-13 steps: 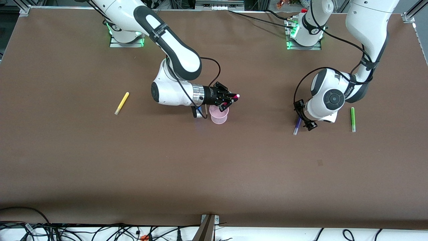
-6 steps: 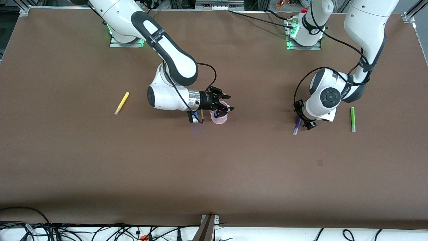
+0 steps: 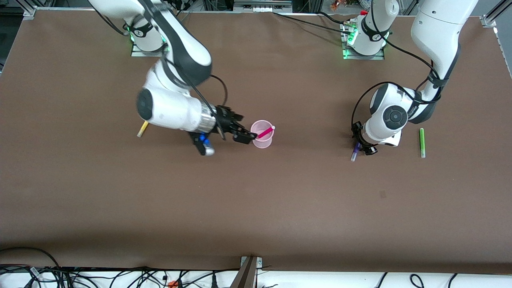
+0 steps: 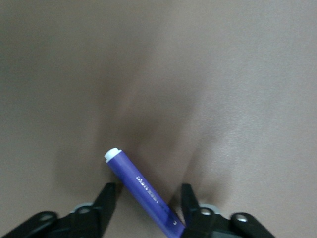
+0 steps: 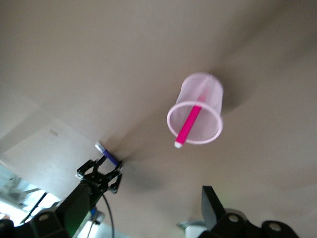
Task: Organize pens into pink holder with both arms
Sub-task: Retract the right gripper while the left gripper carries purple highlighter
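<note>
Beside the holder [image 3: 262, 139], where the pink pen [image 3: 264, 132] leans, the right claw [image 3: 239, 130] gapes empty, while the left claw [image 3: 363, 145], half-closed astride the purple pen [image 3: 355, 152] on the tabletop [image 3: 256, 208], may pinch skewed and slip.

On my front view the holder [image 3: 262, 139] stands on the bench [image 3: 256, 208] near the frame's centre, with one pen [image 3: 265, 132] leaning inside it, its tip past the rim. The right gripper [image 3: 240, 132] sits just beside the holder, toward the right arm's end, its fingers [image 5: 212, 203] spread with nothing between them. A second pen [image 3: 143, 129] lies at centre-left, partly under that arm. At centre-right the left gripper [image 3: 363, 147] straddles a third pen [image 3: 354, 153] lying on the bench. A fourth pen [image 3: 422, 142] lies toward the right edge, apart from it.
</note>
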Motion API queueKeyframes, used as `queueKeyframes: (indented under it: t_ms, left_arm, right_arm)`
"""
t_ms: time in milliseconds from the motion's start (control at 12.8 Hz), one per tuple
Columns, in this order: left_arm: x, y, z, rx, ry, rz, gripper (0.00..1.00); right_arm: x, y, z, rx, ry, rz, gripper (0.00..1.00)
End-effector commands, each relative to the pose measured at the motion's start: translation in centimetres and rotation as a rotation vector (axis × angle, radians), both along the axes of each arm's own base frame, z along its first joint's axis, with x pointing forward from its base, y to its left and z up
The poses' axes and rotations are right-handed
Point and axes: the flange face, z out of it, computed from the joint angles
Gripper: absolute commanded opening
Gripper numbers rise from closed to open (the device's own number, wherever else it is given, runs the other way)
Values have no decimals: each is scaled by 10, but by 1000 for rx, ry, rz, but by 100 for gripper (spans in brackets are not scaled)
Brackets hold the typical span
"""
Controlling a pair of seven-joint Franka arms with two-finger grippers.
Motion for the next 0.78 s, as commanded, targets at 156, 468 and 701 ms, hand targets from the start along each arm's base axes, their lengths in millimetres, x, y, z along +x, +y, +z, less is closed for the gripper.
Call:
queueKeyframes:
  t_ms: [156,468,701]
  left_arm:
    - [5,-1,24,25,-56,14,0]
    - [24,-46,93,114,-31,-104,0]
    - [37,-97,147,151,2,-163,0]
  right_arm:
    - [-26,-107,79,-203,-198,280,100]
    - [-59,-238,141,-383,-335,668,100]
    - [-66,-295,177,-436,-359,740,100]
